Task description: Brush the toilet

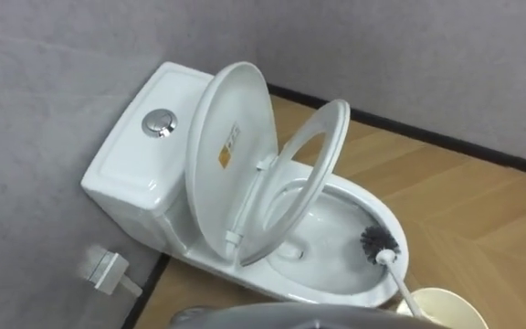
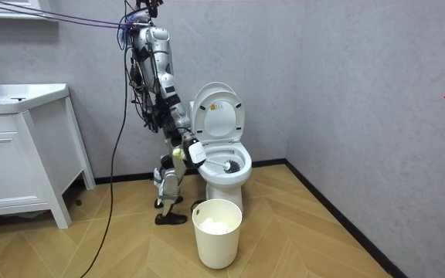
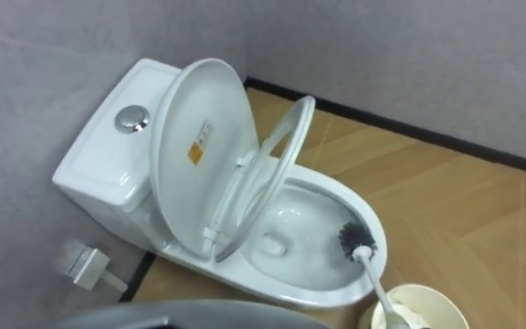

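Observation:
The white toilet (image 1: 336, 288) stands against the grey wall with its lid (image 1: 231, 137) and seat (image 1: 313, 169) both raised. A toilet brush (image 1: 379, 243) with black bristles rests inside the bowl at its front right edge. Its white handle runs down and out at the lower right. In the room view I stand at the toilet's left, bent toward it. My right hand (image 2: 195, 151) sits at the bowl's near rim, closed on the handle, and the brush head (image 2: 229, 164) is in the bowl.
A white waste bin (image 2: 217, 232) with paper in it stands on the wooden floor just before the toilet, rim (image 1: 446, 294) under the brush handle. A small white fitting (image 1: 103, 268) juts from the wall beside the tank. A white vanity (image 2: 22, 154) stands at the room view's left.

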Available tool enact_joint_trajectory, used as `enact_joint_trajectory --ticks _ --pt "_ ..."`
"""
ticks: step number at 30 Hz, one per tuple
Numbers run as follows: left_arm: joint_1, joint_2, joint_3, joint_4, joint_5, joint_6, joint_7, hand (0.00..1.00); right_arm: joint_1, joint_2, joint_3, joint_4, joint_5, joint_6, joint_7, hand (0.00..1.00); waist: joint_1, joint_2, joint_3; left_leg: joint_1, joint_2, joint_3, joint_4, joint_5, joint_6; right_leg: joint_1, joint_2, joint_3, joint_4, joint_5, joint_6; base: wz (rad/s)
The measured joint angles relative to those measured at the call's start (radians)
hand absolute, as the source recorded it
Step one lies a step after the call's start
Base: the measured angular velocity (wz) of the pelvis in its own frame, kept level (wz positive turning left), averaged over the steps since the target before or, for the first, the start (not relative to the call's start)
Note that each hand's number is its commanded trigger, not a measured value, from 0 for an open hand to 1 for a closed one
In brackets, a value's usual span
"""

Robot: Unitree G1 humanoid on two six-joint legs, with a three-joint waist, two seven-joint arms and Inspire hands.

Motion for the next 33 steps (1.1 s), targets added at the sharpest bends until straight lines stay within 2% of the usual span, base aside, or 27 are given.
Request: enact_joint_trajectory --ticks 5,6,10,12,15,21,33 --pt "-0.043 -0.015 -0.001 0.03 0.009 0.004 -0.022 0.0 0.004 0.047 -0.002 -0.006 0.038 -0.018 -0.048 1.0 -0.031 0.012 0.0001 0.004 0.005 0.044 -0.014 -0.001 -0.001 -0.013 0.005 0.038 0.001 0.004 -0.001 -0.24" --pt "-0.043 -0.02 -0.001 0.031 0.01 0.006 -0.023 0.0 0.006 0.055 -0.003 -0.006 0.04 -0.022 -0.06 1.0 -0.046 0.013 0.0003 0.011 0.006 0.054 -0.017 -0.001 -0.001 -0.015 0.004 0.046 0.001 0.004 -0.001 -0.25" --pt "-0.044 -0.029 -0.007 0.062 0.008 0.014 -0.023 0.0 0.011 0.068 -0.002 -0.008 0.04 -0.041 -0.096 1.0 -0.052 0.02 0.0002 0.035 0.006 0.092 -0.024 -0.001 -0.001 -0.008 0.005 0.091 -0.005 0.006 0.002 -0.31" --pt "-0.047 -0.029 -0.009 0.064 0.009 0.015 -0.022 0.0 0.013 0.071 -0.002 -0.007 0.04 -0.051 -0.112 1.0 -0.057 0.023 0.0002 0.035 0.005 0.094 -0.024 -0.001 -0.001 -0.009 0.005 0.096 -0.012 0.008 0.005 -0.12" --pt "-0.046 -0.03 -0.008 0.066 0.009 0.016 -0.022 0.0 0.015 0.072 -0.002 -0.004 0.04 -0.062 -0.136 1.0 -0.052 0.026 -0.0008 0.037 0.005 0.121 -0.027 -0.001 -0.001 -0.014 0.005 0.12 -0.013 0.01 0.007 -0.17" --pt "-0.057 -0.034 -0.009 0.069 0.011 0.029 -0.022 0.0 0.023 0.1 -0.002 -0.001 0.041 -0.062 -0.163 1.0 -0.055 0.027 -0.0003 0.042 0.002 0.119 -0.027 -0.001 -0.001 -0.016 0.005 0.147 -0.014 0.012 0.011 -0.12" --pt "-0.077 -0.034 -0.023 0.068 0.01 0.03 -0.02 0.0 0.018 0.103 0.003 -0.001 0.041 -0.063 -0.2 1.0 -0.058 0.034 0.0 0.051 0.001 0.123 -0.027 -0.002 0.0 -0.018 0.007 0.175 -0.013 0.015 0.013 -0.05"
